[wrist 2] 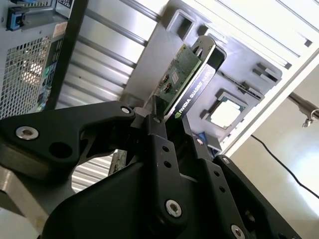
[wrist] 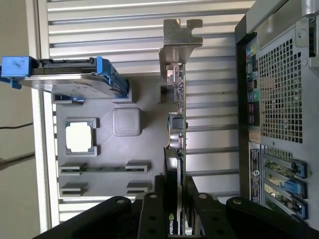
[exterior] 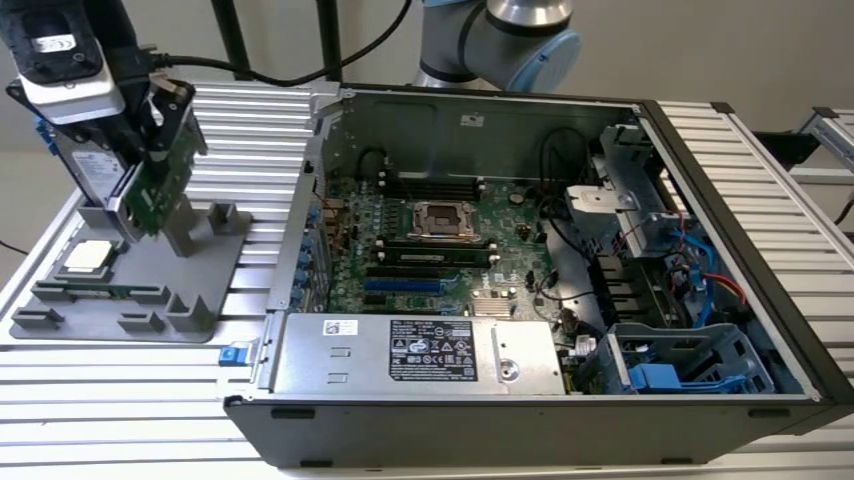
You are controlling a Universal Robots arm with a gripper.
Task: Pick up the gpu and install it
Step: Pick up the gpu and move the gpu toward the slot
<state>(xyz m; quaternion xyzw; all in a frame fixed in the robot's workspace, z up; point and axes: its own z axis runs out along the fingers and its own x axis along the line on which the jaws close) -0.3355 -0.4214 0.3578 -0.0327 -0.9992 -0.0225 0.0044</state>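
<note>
**Gpu held on edge at the gray holder**

The hand (wrist: 174, 199) is closed on the gpu (wrist: 177, 124). Its black fingers (wrist 2: 159, 144) press the two flat faces of the card near the middle of its length. In the first wrist view the card is seen edge-on. Its long axis runs up the picture, and the silver bracket (wrist: 182, 35) is at the far end.

In the exterior view the hand and the card are at about ten o'clock. The card stands nearly upright with a small lean, and its long axis lies roughly level above the gray holder tray (exterior: 227, 255). On the same tray the hard drive (exterior: 83, 170) in its blue frame stands just beside the card. The CPU chip (exterior: 88, 257) lies at about eight o'clock from the card.

The open computer case (exterior: 441, 135) lies on the worktop (exterior: 120, 400), from the centre toward three o'clock, apart from the card.
</note>
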